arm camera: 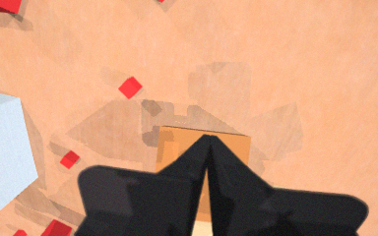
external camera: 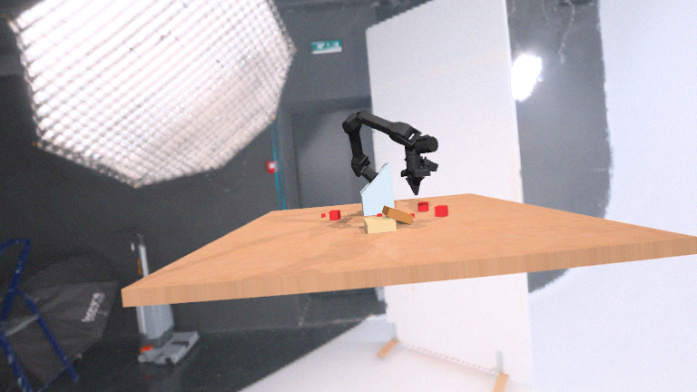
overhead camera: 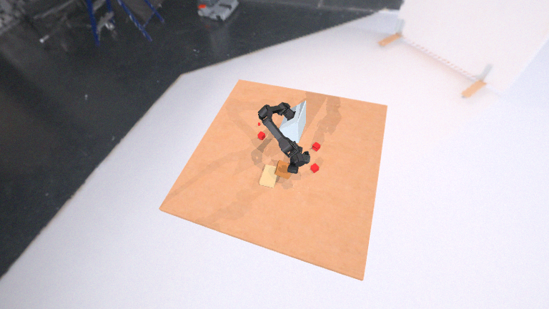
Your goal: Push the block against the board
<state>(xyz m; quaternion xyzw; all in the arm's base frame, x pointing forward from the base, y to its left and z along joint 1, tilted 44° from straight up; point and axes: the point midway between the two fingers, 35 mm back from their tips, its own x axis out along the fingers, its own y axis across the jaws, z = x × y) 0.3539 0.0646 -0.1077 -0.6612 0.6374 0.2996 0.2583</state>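
Orange on its faces, one block (overhead camera: 282, 169) (external camera: 397, 215) (arm camera: 241, 147) sits tilted beside a pale yellow block (overhead camera: 267, 176) (external camera: 380, 226) (arm camera: 202, 228) on the wooden table (overhead camera: 324, 224) (external camera: 308, 259) (arm camera: 320, 74). From the exterior view, the orange one's left end is raised by the yellow one's upper edge and its right end slopes down toward the table. The yellow one lies flat. Which of the two is the square block and which the board, I cannot tell for sure, but with that slant no whole side is flush against the other. Above the orange block hangs the gripper (overhead camera: 293, 170) (external camera: 416, 192) (arm camera: 209, 141), pointing down, its fingers narrow, tips together, with nothing between them and air below. Its black arm (overhead camera: 277, 133) (external camera: 380, 122) bends up and over from beside a pale blue wedge (overhead camera: 298, 129) (external camera: 378, 198) (arm camera: 15, 147). Red cubes (overhead camera: 316, 146) (external camera: 441, 210) (arm camera: 130, 88) of differing sizes lie on the table at either side of the wedge, apart from both blocks in the top view.
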